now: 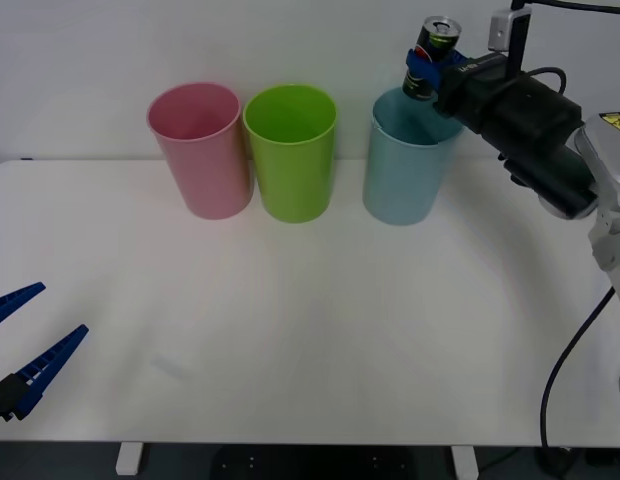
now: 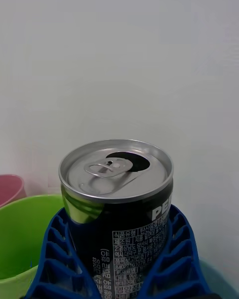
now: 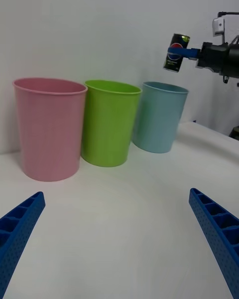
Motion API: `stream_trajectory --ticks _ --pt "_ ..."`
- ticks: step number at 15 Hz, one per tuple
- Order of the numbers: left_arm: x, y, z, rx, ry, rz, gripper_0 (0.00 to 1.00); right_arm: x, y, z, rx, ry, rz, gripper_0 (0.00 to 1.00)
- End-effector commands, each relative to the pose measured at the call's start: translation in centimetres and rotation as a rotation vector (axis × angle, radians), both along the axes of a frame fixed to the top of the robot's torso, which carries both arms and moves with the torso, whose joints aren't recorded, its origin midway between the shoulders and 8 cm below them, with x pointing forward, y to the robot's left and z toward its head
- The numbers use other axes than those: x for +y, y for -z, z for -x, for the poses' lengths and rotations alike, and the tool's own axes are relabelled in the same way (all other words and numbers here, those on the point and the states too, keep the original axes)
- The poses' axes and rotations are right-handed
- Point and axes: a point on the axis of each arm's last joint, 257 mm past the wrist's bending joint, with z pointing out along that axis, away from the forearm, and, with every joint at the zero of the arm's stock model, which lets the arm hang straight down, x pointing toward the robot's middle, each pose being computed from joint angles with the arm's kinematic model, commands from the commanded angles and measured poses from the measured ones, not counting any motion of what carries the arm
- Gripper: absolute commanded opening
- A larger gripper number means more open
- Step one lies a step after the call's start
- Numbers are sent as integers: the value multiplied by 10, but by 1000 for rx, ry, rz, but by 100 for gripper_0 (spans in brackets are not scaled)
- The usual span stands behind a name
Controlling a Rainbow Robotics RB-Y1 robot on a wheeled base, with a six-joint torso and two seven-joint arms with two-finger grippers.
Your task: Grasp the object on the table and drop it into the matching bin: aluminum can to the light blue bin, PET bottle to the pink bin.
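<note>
Left claw (image 1: 18,345) parked at the desk's (image 1: 310,330) 8 o'clock corner, fingers spread, pinching nothing, well apart from everything. Along the far edge, going right: pink bin (image 1: 198,148) at 11 o'clock, green bin (image 1: 290,150) touching or just beside it at 12, then a gap, then blue bin (image 1: 408,155) at 1 o'clock. Right claw (image 1: 430,72) is up at 1 o'clock, pinching the can (image 1: 433,55) around its body, blue fingers (image 2: 177,259) pressed on both sides. Can is off the desk, in the air over the blue bin's far rim, near upright with a slight tilt, silver top up, tab opening visible. Key relation: can sits above the blue bin's mouth, toward its back edge; from the left wrist view it hangs clear above the rim (image 3: 164,87), not inside. Right arm is the only one near; left is far off. Judged step: the release. Risk: can looks close to the back rim, could clip it or tip the bin if dropped off-centre.
</note>
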Motion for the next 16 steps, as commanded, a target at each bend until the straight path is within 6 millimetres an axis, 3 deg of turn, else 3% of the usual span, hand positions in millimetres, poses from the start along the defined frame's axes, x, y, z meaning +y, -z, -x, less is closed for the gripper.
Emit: stream_trajectory --ticks 1,7,8,9,10,16 --pt "0 0 0 0 0 0 100 -5 8 -18 15 57 21 0" --pt "0 0 0 0 0 0 100 -10 11 -27 14 94 45 7" --pt "0 0 0 0 0 0 100 -10 11 -27 13 94 47 30" --pt "0 0 0 0 0 0 100 -9 12 -26 13 92 49 78" --pt "0 0 0 0 0 0 100 -9 13 -26 14 92 52 100" --pt "0 0 0 0 0 0 100 -6 13 -25 9 84 60 100"
